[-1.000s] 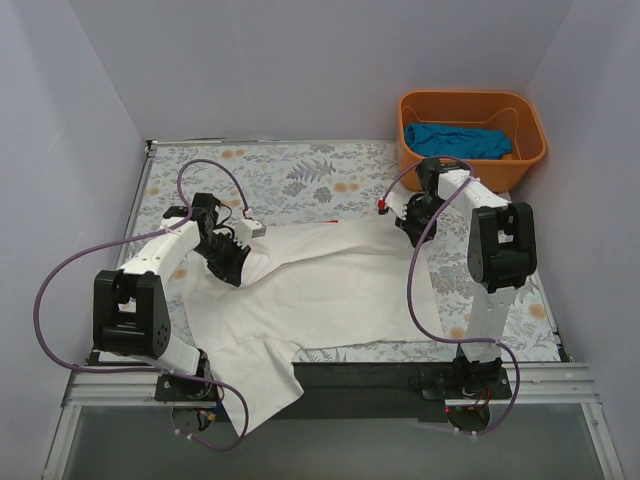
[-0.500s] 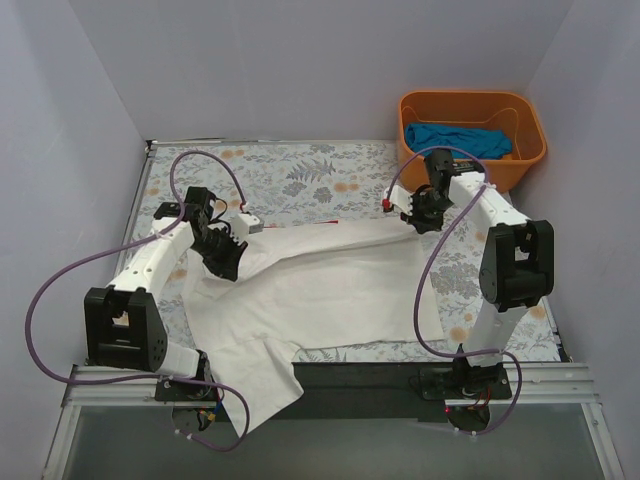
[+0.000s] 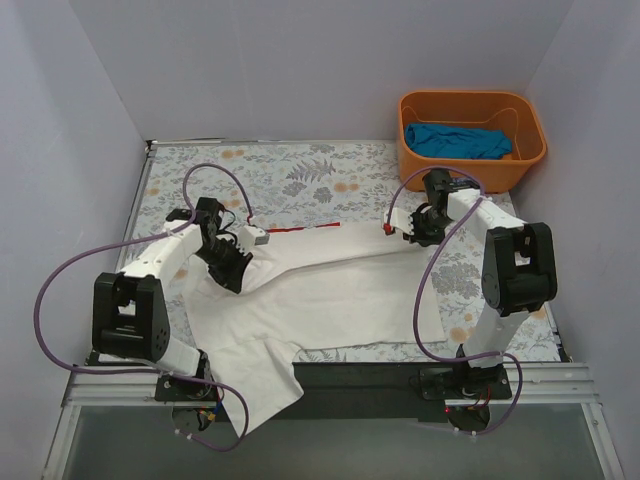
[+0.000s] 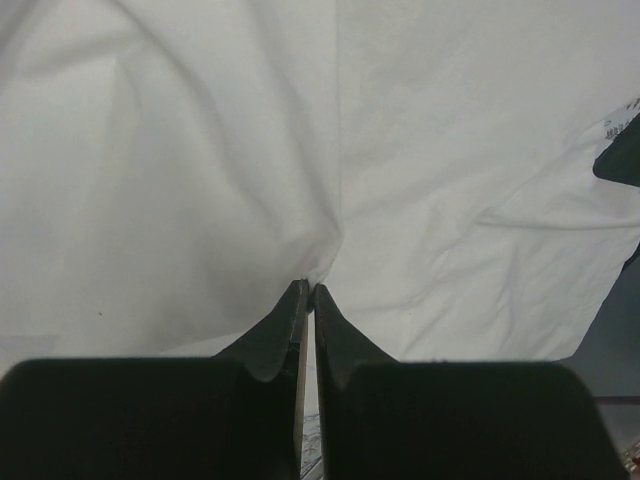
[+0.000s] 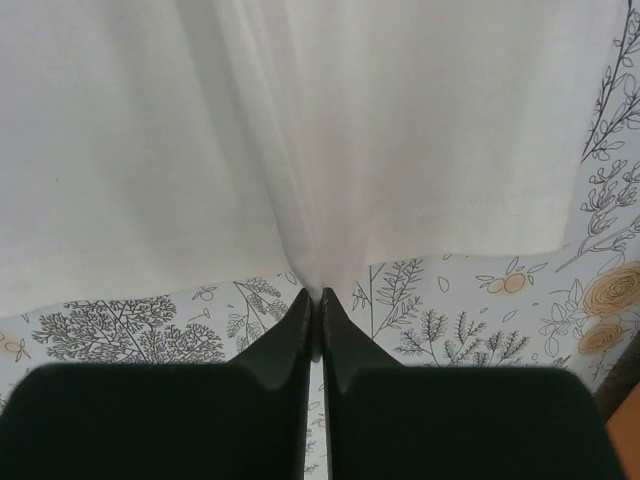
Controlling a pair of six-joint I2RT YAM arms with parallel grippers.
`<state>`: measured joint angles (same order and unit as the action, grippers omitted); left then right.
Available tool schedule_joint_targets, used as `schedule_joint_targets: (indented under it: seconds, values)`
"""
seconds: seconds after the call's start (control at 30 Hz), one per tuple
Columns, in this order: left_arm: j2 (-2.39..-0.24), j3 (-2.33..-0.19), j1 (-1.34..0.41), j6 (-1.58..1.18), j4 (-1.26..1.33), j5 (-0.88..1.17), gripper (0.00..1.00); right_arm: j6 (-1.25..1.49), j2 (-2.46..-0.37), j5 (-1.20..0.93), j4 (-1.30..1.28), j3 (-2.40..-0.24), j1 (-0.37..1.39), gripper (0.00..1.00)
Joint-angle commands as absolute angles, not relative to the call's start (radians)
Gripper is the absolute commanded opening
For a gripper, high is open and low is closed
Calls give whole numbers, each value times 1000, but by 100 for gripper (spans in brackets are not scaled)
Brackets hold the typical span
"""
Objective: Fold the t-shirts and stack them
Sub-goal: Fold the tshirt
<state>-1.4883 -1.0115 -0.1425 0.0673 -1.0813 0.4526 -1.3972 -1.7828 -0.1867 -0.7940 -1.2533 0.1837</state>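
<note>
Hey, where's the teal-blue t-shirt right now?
In the top view, the teal-blue t-shirt lies inside the orange basket at the table's far right corner, just beyond the right gripper and the white t-shirt.

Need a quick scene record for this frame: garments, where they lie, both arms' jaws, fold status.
white t-shirt: spread on the table, creased, one part hanging over the near edge
teal t-shirt: bunched in the orange basket, far right corner
left gripper: jaws shut on a pinch of the white t-shirt, left side
right gripper: jaws shut on its edge, right side
fold status: not folded, no stack on the table yet
</note>
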Motion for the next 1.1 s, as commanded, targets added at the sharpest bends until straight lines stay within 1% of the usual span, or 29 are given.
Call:
schedule_joint_targets:
  seconds: [0.0, 0.03, 0.1, 0.13, 0.17, 0.2, 0.23, 0.27, 0.3, 0.4, 0.47, 0.6, 0.73, 0.87, 1.07]
  values:
    - [-1485, -983, -170, 86, -1074, 430, 0, -1453, -1735, -157, -779, -1226, 184, 9]
    - [-1489, -983, -175, 89, -1095, 425, 8, -1456, -1730, -149, -782, -1212, 187, 16]
    - [-1499, -1005, -169, 75, -1123, 454, 14, -1463, -1714, -138, -805, -1209, 189, 28]
    - [-1496, -1040, -161, 71, -1149, 469, 17, -1463, -1697, -138, -821, -1221, 189, 38]
    - [-1488, -1060, -149, 57, -1150, 486, 24, -1465, -1687, -144, -833, -1233, 187, 42]
    - [-1486, -1084, -106, 29, -1154, 523, 26, -1441, -1683, -155, -868, -1255, 184, 50]
    - [-1489, -1154, -77, 15, -1152, 538, 29, -1427, -1681, -172, -891, -1284, 183, 52]
    - [-1515, -1188, -42, 6, -1146, 554, 34, -1402, -1692, -210, -913, -1358, 180, 53]
    - [-1537, -1233, 41, -35, -1138, 563, 35, -1375, -1704, -225, -942, -1396, 178, 55]
    - [-1646, -1368, 139, -121, -1094, 558, 39, -1269, -1791, -270, -963, -1529, 186, 55]
    - [-1708, -1429, 161, -195, -1022, 496, 39, -1194, -1868, -269, -971, -1604, 199, 53]
    - [-1799, -1515, 195, -279, -956, 408, 39, -1109, -1965, -244, -963, -1684, 213, 48]
    - [-1900, -1589, 227, -354, -959, 374, 38, -1062, -2040, -215, -943, -1715, 225, 47]
    - [-1980, -1618, 241, -413, -939, 356, 40, -1046, -2057, -180, -885, -1694, 247, 47]
    - [-2035, -1646, 241, -459, -927, 425, 41, -1043, -2066, -143, -841, -1648, 268, 48]
